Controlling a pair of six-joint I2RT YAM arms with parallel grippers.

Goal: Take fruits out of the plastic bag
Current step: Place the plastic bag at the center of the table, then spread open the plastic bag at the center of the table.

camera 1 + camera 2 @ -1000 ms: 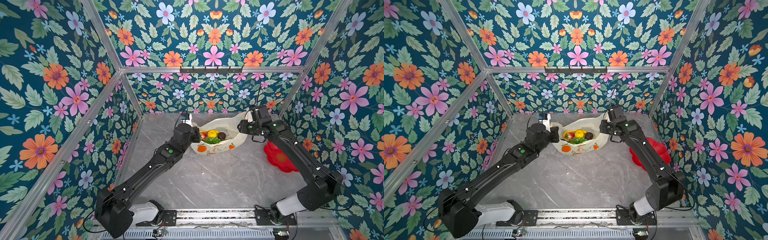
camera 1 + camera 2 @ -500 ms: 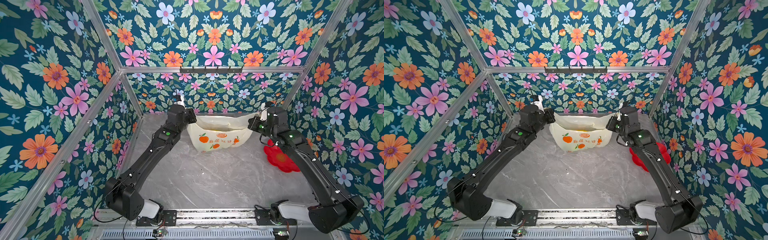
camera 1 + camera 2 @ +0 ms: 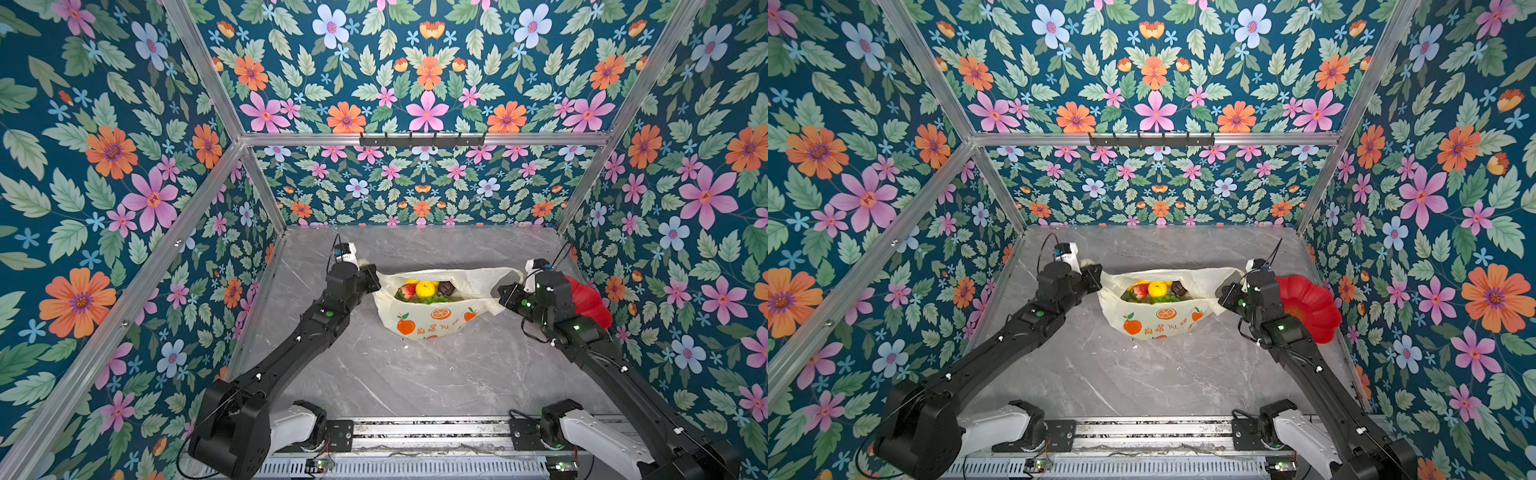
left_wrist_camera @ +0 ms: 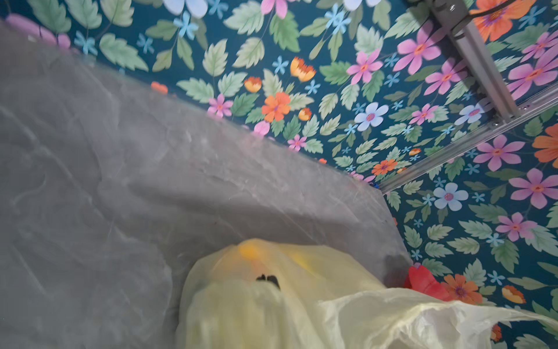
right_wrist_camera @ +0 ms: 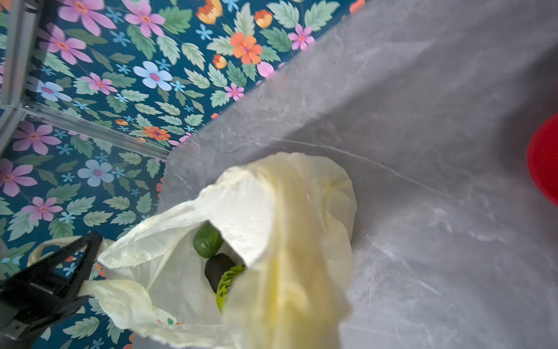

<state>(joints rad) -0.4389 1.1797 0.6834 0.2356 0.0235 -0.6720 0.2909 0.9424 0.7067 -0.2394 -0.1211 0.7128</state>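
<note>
Bag: The pale yellow bag sits on the grey table, near the back wall, between the two arms. Its mouth is pulled wide and faces up. Orange fruit pictures are on its front.
Left gripper: The left gripper is squeezed tight on the bag's left edge. In the right wrist view its black tips pinch a loop handle.
Right gripper: The right gripper is squeezed tight on the bag's right edge. The plastic runs from the bag straight into it.
Fruits: All the fruits are inside the bag. None lie on the table.
Seen from the top: In both top views a red strawberry is on the left, a yellow lemon in the middle and a dark avocado on the right. Green grapes lie in front of them.
Seen from the right wrist: A green lime, a dark avocado and a bumpy green fruit lie close together deep in the bag.
Seen from the left wrist: Yellow shows through the bag's side. It is too blurry to name the fruit.
Dish: A red flower-shaped dish lies by the right wall, partly hidden by the right arm. It does not touch the bag.
</note>
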